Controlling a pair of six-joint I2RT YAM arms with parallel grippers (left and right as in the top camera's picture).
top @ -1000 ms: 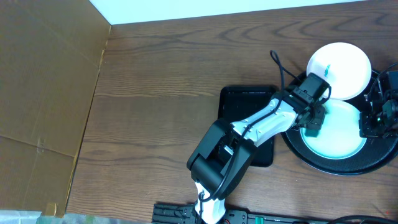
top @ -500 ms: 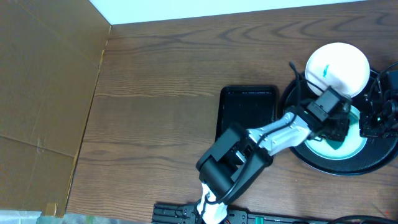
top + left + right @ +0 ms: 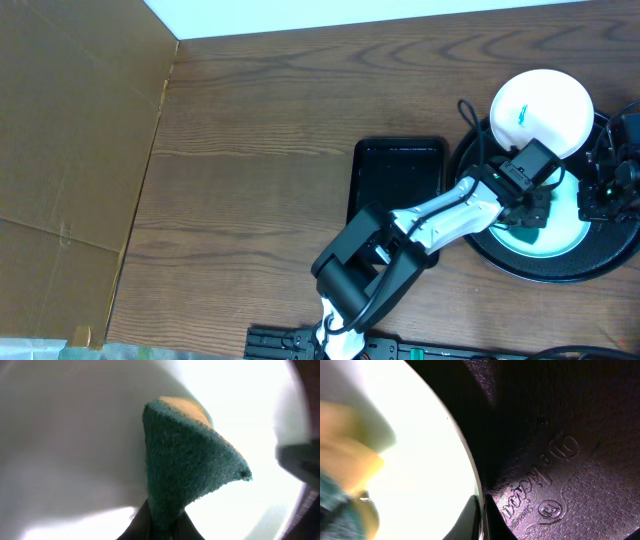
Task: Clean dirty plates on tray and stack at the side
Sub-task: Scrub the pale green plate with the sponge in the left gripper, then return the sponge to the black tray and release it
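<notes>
The left gripper [image 3: 528,208] clenched a sponge [image 3: 185,465] against the near plate [image 3: 565,235] in the tray [image 3: 505,258]. The right gripper [image 3: 482,510] pinched that plate's rim at 3 o'clock. The far plate [image 3: 541,112], at 12 o'clock, showed a smear, and nothing looked stacked yet.

this looks like a robotics lab bench, not a home kitchen. seen from above, a dark wood-grain worktop [image 3: 260,150] carries a white-and-black robot arm [image 3: 445,212]. the arm rises from a black mounting rail [image 3: 280,340] at 6 o'clock, and part of a second arm [image 3: 605,185] shows at the 3 o'clock edge. a big sheet of plain cardboard [image 3: 70,150] covers the side at 9 o'clock, and a white strip of wall or board [image 3: 400,12] runs along 12 o'clock. the household things are few: a round black tray [image 3: 520,268] at 3 o'clock holding white plates [image 3: 543,113], a smaller rectangular black tray [image 3: 395,170] near the centre, and a green-and-yellow sponge [image 3: 190,470].
</notes>
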